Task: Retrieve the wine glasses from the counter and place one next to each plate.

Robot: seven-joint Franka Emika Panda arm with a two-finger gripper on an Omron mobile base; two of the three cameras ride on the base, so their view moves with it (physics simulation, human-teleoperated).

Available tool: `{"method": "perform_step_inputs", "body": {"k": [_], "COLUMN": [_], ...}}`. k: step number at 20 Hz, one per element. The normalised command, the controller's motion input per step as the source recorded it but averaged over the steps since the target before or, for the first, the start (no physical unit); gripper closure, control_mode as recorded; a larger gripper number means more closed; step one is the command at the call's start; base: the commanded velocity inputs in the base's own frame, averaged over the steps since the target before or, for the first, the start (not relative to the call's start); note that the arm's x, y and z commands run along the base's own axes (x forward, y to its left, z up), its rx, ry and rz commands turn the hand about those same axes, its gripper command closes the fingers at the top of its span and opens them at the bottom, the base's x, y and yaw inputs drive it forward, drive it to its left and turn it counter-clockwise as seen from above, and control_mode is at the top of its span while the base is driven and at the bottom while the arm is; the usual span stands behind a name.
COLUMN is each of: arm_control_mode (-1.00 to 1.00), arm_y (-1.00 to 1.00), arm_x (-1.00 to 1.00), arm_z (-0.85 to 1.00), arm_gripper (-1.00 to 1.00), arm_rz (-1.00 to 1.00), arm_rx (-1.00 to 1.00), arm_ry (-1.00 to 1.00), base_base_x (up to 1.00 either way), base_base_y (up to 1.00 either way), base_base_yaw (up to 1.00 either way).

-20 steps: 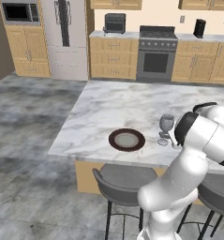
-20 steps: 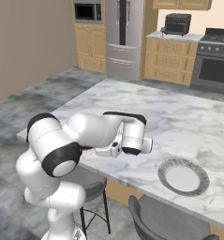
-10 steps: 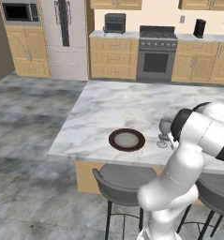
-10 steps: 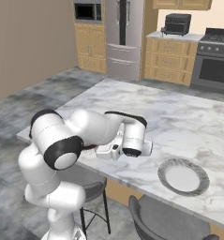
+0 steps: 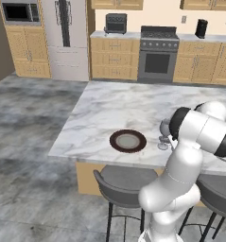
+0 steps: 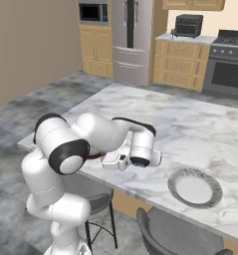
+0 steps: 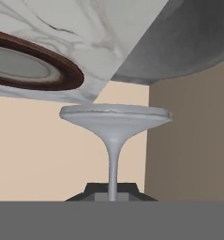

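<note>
The gripper (image 7: 112,196) is fully closed on the thin stem of a wine glass (image 7: 114,129); in the hand view the stem runs up from between the two dark fingertips (image 7: 92,191) to the round foot, which appears above them because the camera is rolled over. In the same view the dark brown plate (image 7: 33,70) with its pale centre lies at 10 o'clock from the foot, resting on the marble island top (image 7: 99,33), and a grey stool seat (image 7: 188,47) occupies the area at 1 o'clock. In the left base view the wine glass (image 5: 164,135) stands upright on the island top (image 5: 119,106), near its front edge and just beside the dark plate (image 5: 127,141), at 3 o'clock from it; the two are close but apart. The white arm's forearm partly covers the glass bowl on its right side. Whether the foot touches the marble or is slightly raised cannot be told. In the right base view the gripper hand (image 6: 121,160) sits low over the island's front edge, and the light grey plate (image 6: 195,187) lies well apart from it at 4 o'clock, also near the front edge. Grey stools (image 5: 121,187) stand below the island's front edge.
</note>
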Motion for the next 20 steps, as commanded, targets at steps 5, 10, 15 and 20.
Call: {"method": "perform_step_inputs", "body": {"k": [5,10,15,20], "arm_control_mode": [-1.00,-1.00,-1.00,-1.00], "arm_y": [0.00,0.00,0.00,0.00], "arm_x": [0.19,0.18,0.21,0.19], "arm_z": [-0.04,-0.07,-0.11,-0.15], "arm_gripper": [1.00,1.00,1.00,1.00], "arm_rz": [0.00,0.00,0.00,0.00], "arm_rx": [0.00,0.00,0.00,0.00], "arm_ry": [-0.03,-0.01,-0.01,-0.03], "base_base_x": [0.00,0.00,0.00,0.00], "base_base_y": [0.00,0.00,0.00,0.00], "base_base_yaw": [0.00,0.00,0.00,0.00]}}
